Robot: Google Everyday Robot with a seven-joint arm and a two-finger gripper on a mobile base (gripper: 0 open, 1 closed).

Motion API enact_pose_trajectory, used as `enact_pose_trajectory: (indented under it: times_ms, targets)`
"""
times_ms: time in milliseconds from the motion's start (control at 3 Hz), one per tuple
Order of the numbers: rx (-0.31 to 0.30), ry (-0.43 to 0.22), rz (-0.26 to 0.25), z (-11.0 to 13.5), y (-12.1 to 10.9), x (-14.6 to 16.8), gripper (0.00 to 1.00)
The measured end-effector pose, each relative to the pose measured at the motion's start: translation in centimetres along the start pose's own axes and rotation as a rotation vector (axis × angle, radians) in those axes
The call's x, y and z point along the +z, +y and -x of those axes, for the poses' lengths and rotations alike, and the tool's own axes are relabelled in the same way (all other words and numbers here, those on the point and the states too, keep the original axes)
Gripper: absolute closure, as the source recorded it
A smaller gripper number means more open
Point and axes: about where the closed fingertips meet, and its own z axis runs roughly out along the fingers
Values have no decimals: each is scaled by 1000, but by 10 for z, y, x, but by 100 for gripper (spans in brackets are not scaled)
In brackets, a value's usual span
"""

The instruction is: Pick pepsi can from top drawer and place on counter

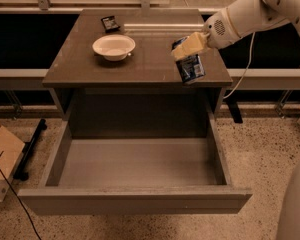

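The pepsi can (191,67) is blue with white markings and hangs tilted in the air over the right front part of the counter (140,59). My gripper (186,50) is shut on the pepsi can from above, its pale fingers (190,45) clamped on the can's upper part. The white arm reaches in from the upper right. The top drawer (135,161) is pulled fully open below, and its grey floor holds nothing.
A white bowl (113,46) stands on the left part of the counter, with a small dark packet (109,23) behind it. A cardboard box (2,156) and a black cable lie on the floor at the left. Dark shelves flank the cabinet.
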Motion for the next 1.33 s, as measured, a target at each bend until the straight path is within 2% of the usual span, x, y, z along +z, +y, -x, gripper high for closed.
enact_pose_trajectory:
  times_ms: [333, 667, 1000, 1333]
  targets:
    - [-25, -80, 1, 31, -13, -13, 100]
    - [-39, -110, -8, 42, -14, -22, 100]
    - [-85, -132, -40, 48, -16, -11, 100]
    - [-154, -212, -70, 66, -18, 1, 100]
